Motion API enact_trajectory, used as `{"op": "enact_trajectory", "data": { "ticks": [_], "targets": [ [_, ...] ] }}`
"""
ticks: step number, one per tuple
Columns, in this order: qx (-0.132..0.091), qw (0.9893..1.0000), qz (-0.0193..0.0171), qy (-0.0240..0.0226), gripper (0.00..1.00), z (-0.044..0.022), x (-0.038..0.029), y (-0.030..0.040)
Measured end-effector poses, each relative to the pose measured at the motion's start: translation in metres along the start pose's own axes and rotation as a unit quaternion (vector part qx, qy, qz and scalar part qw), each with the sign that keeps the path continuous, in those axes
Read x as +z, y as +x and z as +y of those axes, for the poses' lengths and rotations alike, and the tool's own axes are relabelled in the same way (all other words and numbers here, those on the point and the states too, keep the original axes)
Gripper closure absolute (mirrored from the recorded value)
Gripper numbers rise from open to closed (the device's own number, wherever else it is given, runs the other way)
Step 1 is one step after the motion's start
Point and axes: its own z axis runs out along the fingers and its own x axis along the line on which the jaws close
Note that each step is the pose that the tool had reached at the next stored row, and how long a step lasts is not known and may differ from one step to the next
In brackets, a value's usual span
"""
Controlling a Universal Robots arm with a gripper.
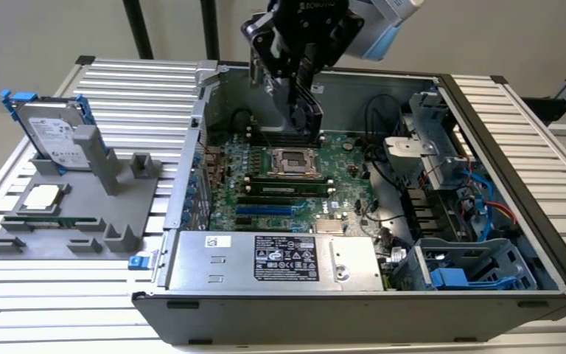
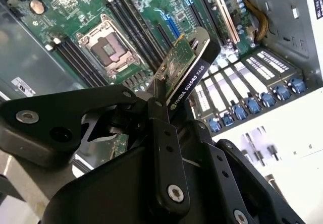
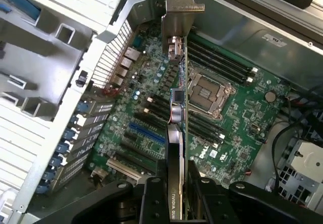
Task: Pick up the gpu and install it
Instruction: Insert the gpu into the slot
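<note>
- Claw (image 2: 153, 100) clenched on the gpu (image 2: 187, 65), held edge-on above the motherboard (image 3: 237, 108) inside the open case (image 1: 263, 324).
- Good practice, as judged: keep the card square to its slot, with the bracket toward the rear wall.

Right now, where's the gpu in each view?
Exterior view: gpu clamped in the gripper, hanging over the open case, beyond the CPU socket.
Second wrist view: gpu slants out from the gripper, alongside the CPU socket.
First wrist view: gpu edge-on, silver bracket at its far end.
Shared landmark: CPU socket.
</note>
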Motion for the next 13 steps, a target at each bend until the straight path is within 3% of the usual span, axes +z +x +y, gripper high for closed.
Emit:
{"op": "enact_trajectory", "data": {
  "ticks": [6, 13],
  "targets": [
    [-0.029, 0.9996, 0.0013, 0.0002, 1.00, 0.0000, 0.0000, 0.0000],
    [-0.059, 0.9982, 0.0027, 0.0004, 1.00, 0.0000, 0.0000, 0.0000]
  ]
}}
